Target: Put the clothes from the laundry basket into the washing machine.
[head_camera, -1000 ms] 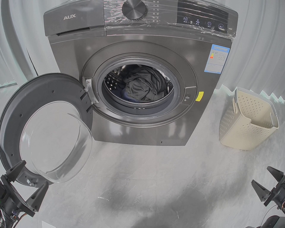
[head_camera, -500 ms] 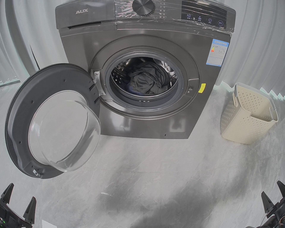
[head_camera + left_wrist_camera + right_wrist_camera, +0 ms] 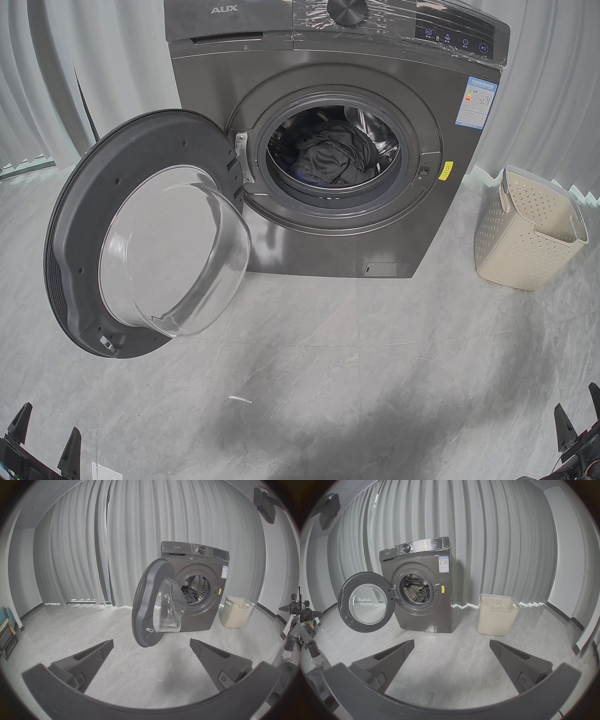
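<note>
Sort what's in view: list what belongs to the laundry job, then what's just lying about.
Job: washing machine, its open door, dark clothes in the drum, laundry basket.
Lying about: curtains, white scrap on the floor.

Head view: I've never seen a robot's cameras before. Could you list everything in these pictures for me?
washing machine: one, dark grey, standing on the floor in front of the curtains
door: one, grey rim with a clear glass bowl, swung wide open on the robot's left
clothes: one dark bundle, lying inside the drum
laundry basket: one, cream, perforated, on the floor to the right of the machine
label: one, blue, upper right of the machine's front
sticker: one, yellow, beside the drum opening
curtains: pale grey, pleated, behind the machine
floor: grey marbled tiles
left tool: one, black, open, low on the left
right tool: one, black, open, low on the right
</note>
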{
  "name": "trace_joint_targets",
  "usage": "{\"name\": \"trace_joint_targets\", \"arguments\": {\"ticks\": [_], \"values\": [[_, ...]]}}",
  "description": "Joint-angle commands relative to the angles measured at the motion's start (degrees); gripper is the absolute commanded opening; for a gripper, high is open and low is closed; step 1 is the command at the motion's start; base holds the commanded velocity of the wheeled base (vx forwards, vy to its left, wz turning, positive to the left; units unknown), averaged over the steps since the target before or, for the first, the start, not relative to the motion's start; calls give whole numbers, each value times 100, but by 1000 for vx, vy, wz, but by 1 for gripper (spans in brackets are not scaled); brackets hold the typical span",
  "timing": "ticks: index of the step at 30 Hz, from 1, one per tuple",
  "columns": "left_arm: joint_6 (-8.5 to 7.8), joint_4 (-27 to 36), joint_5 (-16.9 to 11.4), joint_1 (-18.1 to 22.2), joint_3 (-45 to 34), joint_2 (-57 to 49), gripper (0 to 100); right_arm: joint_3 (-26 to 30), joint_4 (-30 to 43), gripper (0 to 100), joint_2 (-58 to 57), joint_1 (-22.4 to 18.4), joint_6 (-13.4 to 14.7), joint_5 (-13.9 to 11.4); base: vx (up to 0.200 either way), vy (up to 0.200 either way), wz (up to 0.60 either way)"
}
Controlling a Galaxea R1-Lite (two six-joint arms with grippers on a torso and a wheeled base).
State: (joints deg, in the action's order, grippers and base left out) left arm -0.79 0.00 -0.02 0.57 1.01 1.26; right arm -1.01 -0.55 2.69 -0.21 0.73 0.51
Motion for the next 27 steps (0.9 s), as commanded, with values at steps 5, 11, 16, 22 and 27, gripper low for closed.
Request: {"name": "trace_joint_targets", "arguments": {"ticks": [5,11,16,22,27], "values": [[70,35,2,-22,-92,-126,100,92,72,100,-243,47,-135,-262,0,0,0],[70,35,2,-22,-92,-117,100,92,72,100,-261,47,-126,-253,200,0,0],[88,35,20,-22,-92,-126,100,92,72,100,-261,47,-117,-245,80,0,0],[62,35,11,-22,-92,-126,100,92,72,100,-261,47,-117,-245,0,67,0],[62,35,11,-31,-92,-126,100,92,72,100,-261,47,-126,-253,0,200,0]]}}
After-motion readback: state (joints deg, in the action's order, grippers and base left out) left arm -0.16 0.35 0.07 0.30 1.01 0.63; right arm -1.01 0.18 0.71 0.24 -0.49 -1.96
